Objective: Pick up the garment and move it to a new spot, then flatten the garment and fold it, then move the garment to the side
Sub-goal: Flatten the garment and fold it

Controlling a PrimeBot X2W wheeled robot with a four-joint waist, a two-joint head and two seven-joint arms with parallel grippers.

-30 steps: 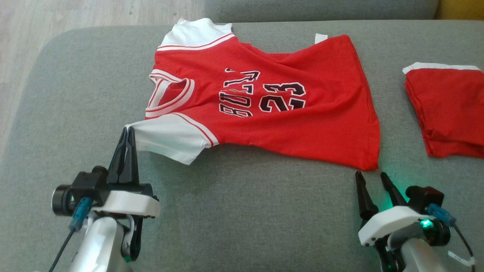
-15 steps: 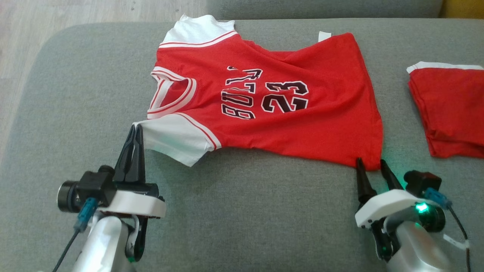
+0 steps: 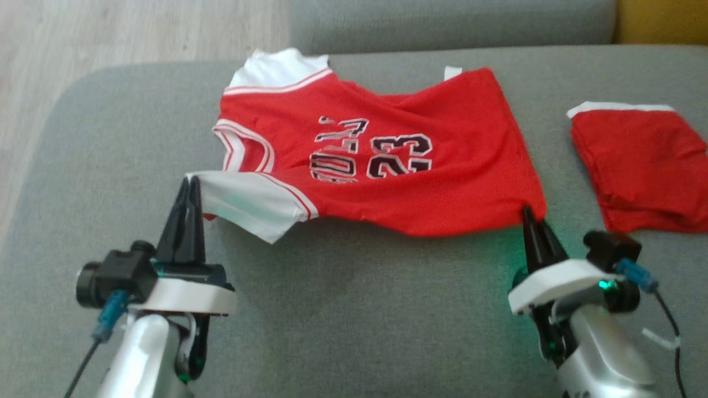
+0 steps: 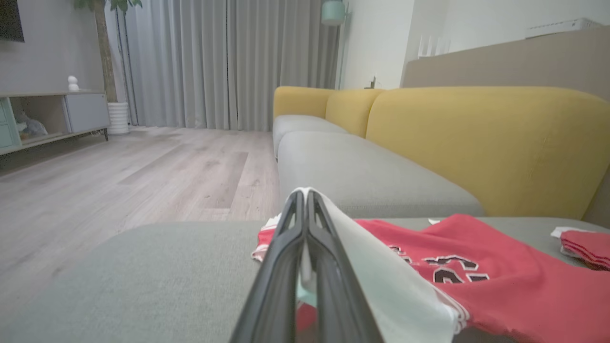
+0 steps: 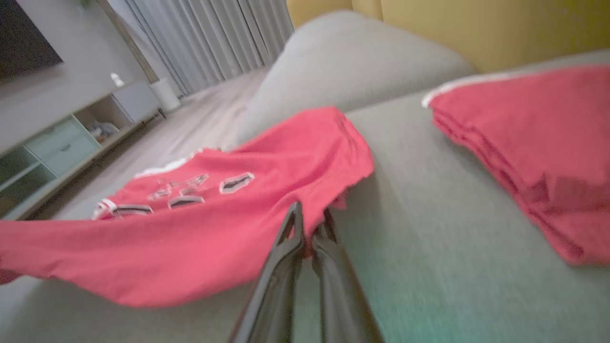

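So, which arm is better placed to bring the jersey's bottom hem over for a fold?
Right, probably. The right gripper is shut on the jersey at its near hem corner; the left gripper pinches the white sleeve at the collar end.

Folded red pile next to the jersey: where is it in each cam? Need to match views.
Head view: folded red pile at the right edge, right of the jersey, apart from it.
Left wrist view: a sliver at the far right edge, beyond the jersey's hem.
Right wrist view: large, upper right, blurred.
Shared landmark: yellow sofa back.
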